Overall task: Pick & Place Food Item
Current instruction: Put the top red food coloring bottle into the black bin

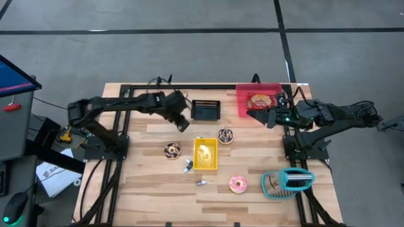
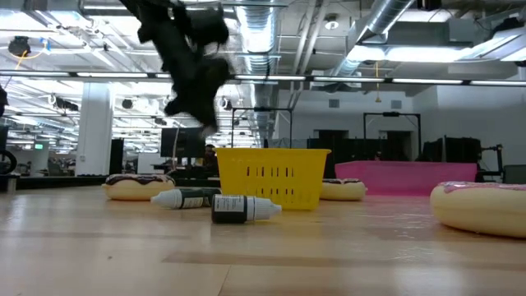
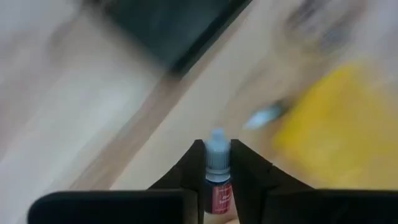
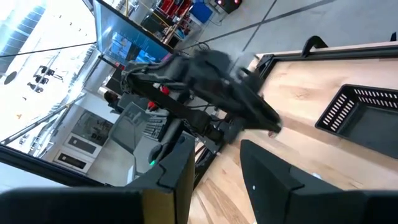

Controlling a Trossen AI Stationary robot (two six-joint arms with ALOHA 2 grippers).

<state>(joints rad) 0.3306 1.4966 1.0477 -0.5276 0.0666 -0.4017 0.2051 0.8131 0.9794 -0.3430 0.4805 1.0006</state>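
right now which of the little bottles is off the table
The red-labelled bottle with the blue cap, pinched in the left gripper above the table. The other three bottles lie on their sides on the wood by the yellow basket.

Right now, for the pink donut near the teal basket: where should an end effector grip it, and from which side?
Come straight down on the pink donut. It lies flat on the table, so pinch across one side of the ring, one finger in the hole and one outside. The side away from the teal basket looks best, as the space around it is open there.
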